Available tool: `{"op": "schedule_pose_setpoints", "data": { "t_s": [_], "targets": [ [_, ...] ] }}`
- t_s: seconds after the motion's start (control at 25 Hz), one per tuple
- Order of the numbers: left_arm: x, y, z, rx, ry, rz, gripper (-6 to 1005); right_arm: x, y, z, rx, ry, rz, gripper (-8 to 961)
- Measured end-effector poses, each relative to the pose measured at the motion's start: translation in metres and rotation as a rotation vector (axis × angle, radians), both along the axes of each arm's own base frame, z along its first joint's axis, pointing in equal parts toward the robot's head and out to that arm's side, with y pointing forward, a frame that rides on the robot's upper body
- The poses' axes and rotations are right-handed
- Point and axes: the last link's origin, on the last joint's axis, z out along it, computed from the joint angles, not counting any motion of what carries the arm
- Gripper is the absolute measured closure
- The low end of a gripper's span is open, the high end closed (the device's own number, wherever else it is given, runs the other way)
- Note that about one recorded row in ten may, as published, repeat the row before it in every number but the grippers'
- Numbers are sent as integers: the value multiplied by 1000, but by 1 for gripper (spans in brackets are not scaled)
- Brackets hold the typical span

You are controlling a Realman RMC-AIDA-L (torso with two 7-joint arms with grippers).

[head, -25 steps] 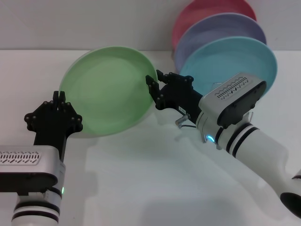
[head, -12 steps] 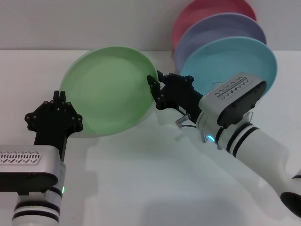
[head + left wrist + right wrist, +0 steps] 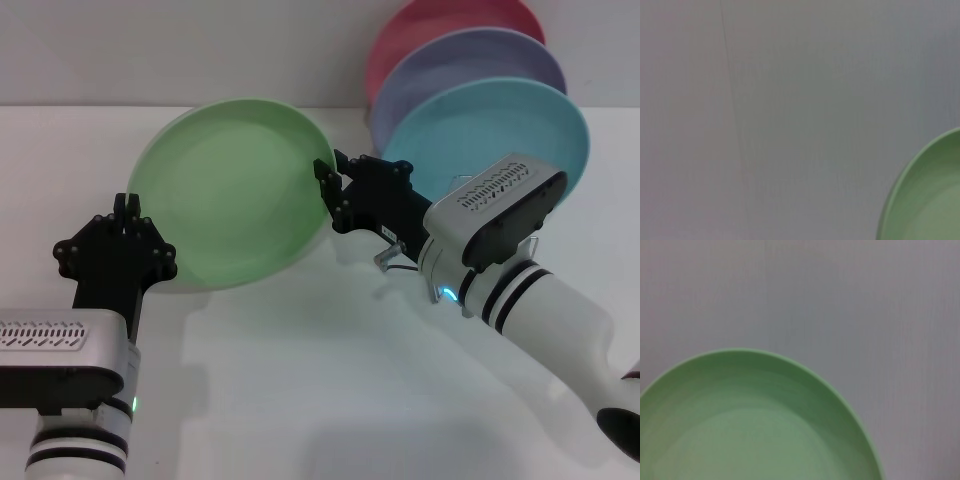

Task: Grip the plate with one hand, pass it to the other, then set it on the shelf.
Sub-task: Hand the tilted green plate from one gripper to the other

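The right gripper [image 3: 326, 195] is reaching in from the right and pinching the right edge of the green plate [image 3: 232, 190], its black fingers closed on the rim. The plate is being held tilted up off the desk [image 3: 330, 380], its hollow face turned toward the head camera. In the right wrist view the plate [image 3: 750, 425] is filling the lower part of the picture, with plain grey wall behind it.

The left gripper [image 3: 125, 215] is sitting at the plate's lower left edge, its fingers pointing up and drawn close together. The fingertips are lying right at the rim, but whether they are actually clamping it cannot be told from here. In the left wrist view only a curve of the plate [image 3: 930, 195] is showing in one corner.

Behind the right gripper, three more plates are standing upright one behind another: a turquoise plate [image 3: 510, 125] in front, a lavender plate [image 3: 480, 60] behind it, and a pink plate [image 3: 440, 20] at the back. Thin silver wire of the rack [image 3: 395, 255] is peeking out just below the right gripper, near the foot of the turquoise plate. The green plate is well clear of the rack, to its left.
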Motion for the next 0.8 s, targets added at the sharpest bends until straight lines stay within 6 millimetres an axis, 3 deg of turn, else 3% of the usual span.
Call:
{"op": "schedule_pose_setpoints", "data": {
  "t_s": [0.8],
  "targets": [
    [0,0,0,0,0,2,875,1,0,0,2,-2,-2,815]
  ]
}}
